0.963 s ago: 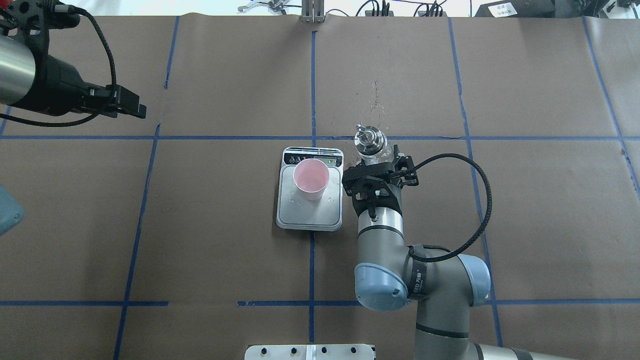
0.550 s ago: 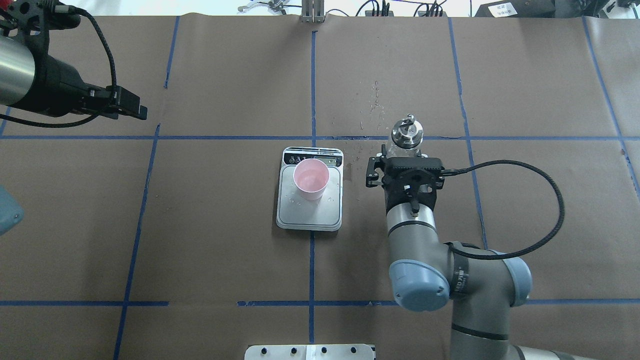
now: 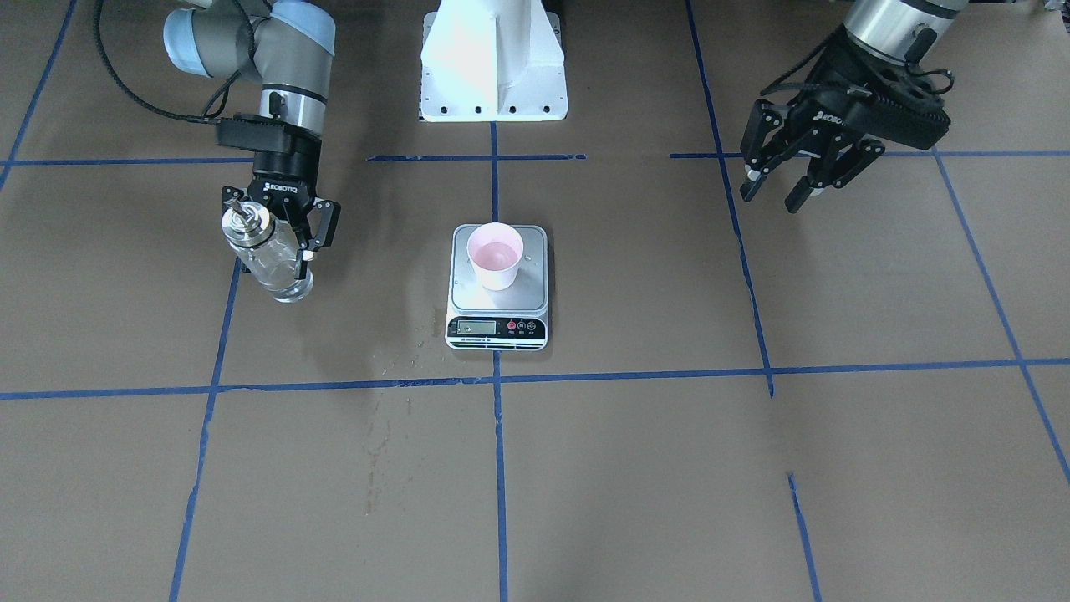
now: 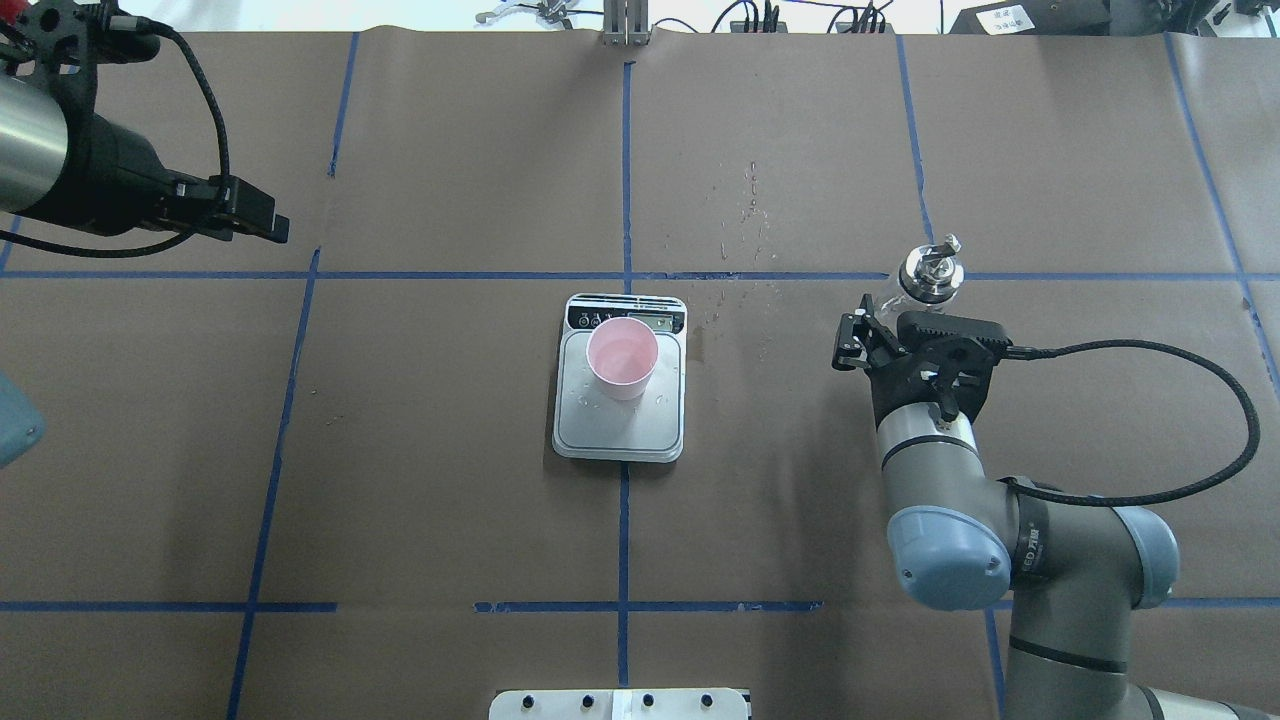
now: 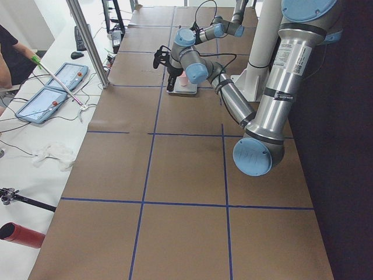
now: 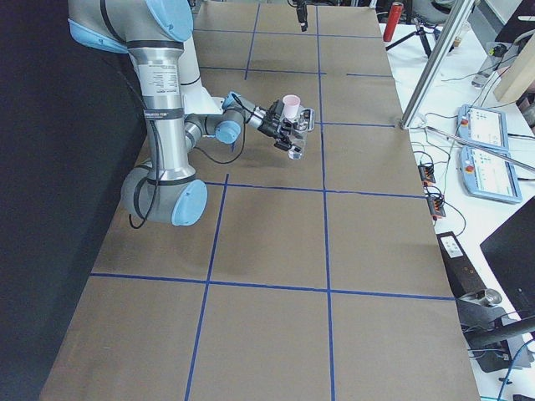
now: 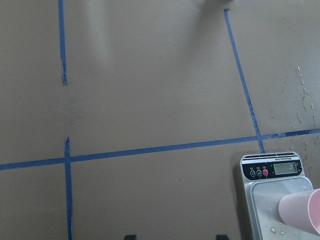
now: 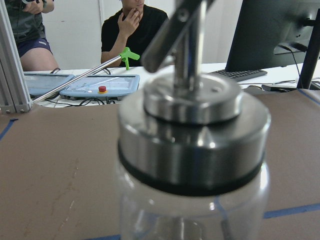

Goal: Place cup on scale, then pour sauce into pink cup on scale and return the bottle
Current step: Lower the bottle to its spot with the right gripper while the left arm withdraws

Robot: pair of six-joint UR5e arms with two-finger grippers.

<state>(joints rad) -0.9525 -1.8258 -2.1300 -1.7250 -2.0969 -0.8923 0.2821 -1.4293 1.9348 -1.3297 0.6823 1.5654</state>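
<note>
The pale pink cup (image 4: pixel 622 358) stands upright on the scale (image 4: pixel 620 430) at the table's middle; it also shows in the front view (image 3: pixel 495 256) on the scale (image 3: pixel 498 328). My right gripper (image 3: pixel 280 242) is shut on the clear glass bottle (image 3: pixel 267 259), well to the scale's right in the overhead view (image 4: pixel 928 278). The bottle is upright with its metal spout on top and fills the right wrist view (image 8: pixel 192 150). The sauce in it is hard to make out. My left gripper (image 3: pixel 782 188) is open and empty, high at the far left.
Wet drops and stains (image 4: pixel 745 215) mark the brown paper beyond and beside the scale. Blue tape lines cross the table. The robot's white base (image 3: pixel 493 63) stands at the near edge. Operators (image 8: pixel 132 25) sit beyond the far edge.
My right arm has carried the bottle to the right, away from the scale. The cup and scale have not moved. The left arm is starting to move.
</note>
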